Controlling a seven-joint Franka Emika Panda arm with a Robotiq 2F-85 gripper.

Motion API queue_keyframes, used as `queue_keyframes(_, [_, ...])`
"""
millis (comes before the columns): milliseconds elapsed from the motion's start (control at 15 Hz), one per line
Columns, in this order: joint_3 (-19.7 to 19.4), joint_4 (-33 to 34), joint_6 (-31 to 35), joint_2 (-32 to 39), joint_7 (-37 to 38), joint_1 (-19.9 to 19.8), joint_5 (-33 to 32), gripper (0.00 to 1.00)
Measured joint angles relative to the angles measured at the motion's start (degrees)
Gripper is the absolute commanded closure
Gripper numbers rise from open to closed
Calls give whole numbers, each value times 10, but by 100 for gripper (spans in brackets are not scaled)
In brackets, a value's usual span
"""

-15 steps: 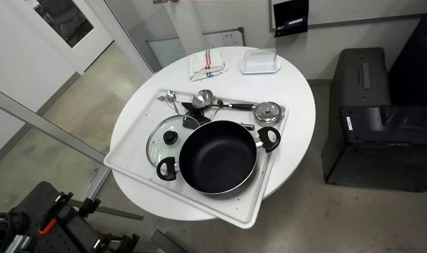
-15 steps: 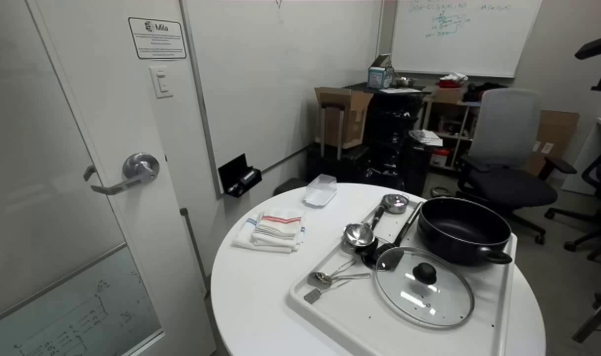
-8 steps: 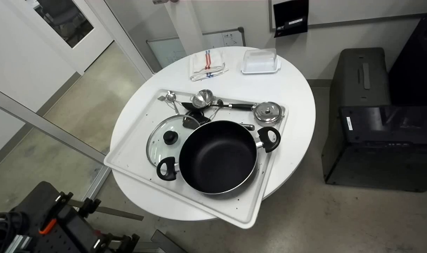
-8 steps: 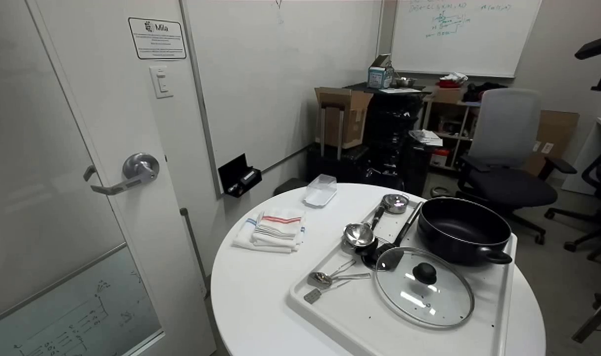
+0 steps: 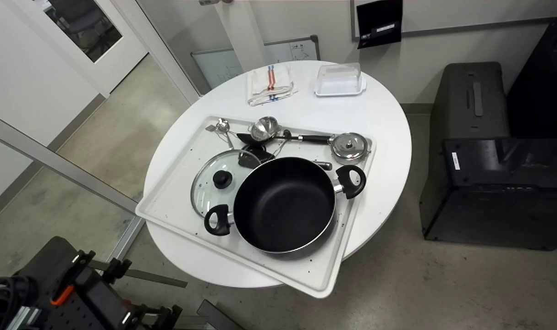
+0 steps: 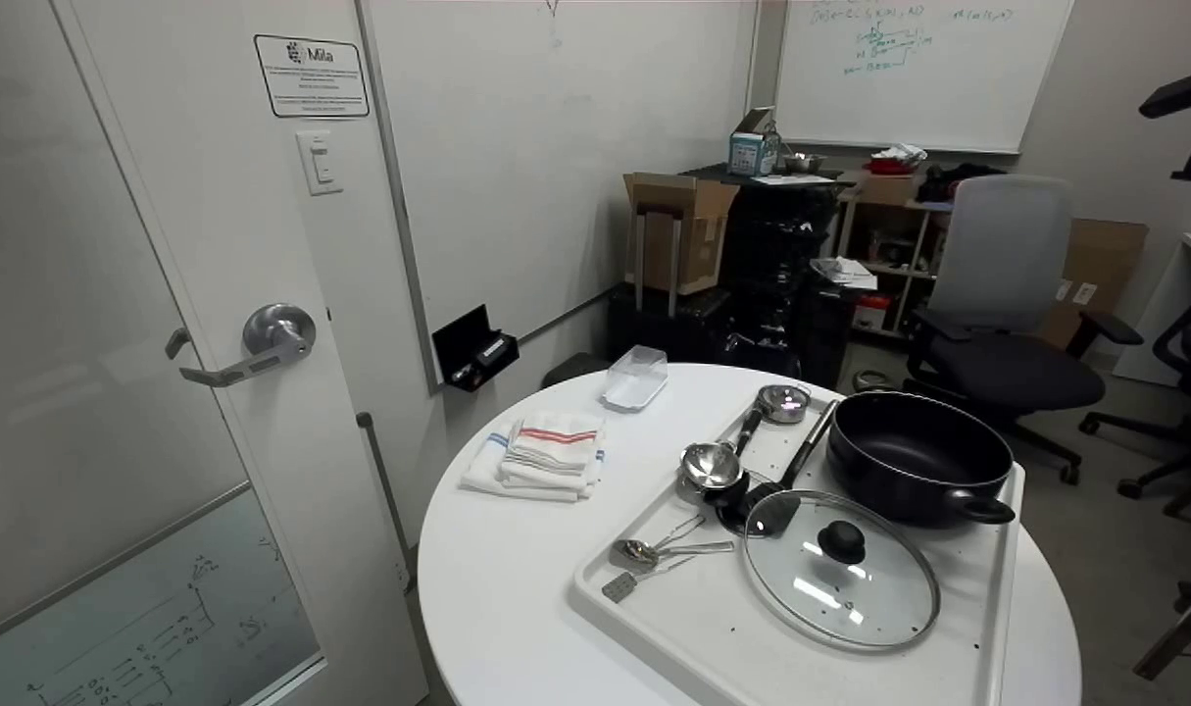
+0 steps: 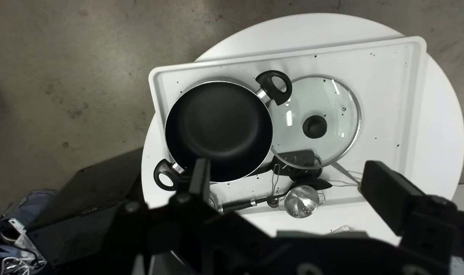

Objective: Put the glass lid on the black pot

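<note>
The black two-fingered gripper [image 7: 290, 175] is being held with its blocky fingers [image 7: 387, 195] spread wide to either side of its centre.

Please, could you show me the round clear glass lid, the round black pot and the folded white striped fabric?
Round clear glass lid [image 7: 315, 126], wrist view: on black centre knob.
Round black pot [image 7: 219, 125], wrist view: on inner floor.
Folded white striped fabric [image 6: 548, 457], in an exterior view: on upper folds.
</note>
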Motion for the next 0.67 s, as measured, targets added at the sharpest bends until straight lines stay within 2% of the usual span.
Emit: queue_keyframes(667, [45,59,16,138,1,18,0,0])
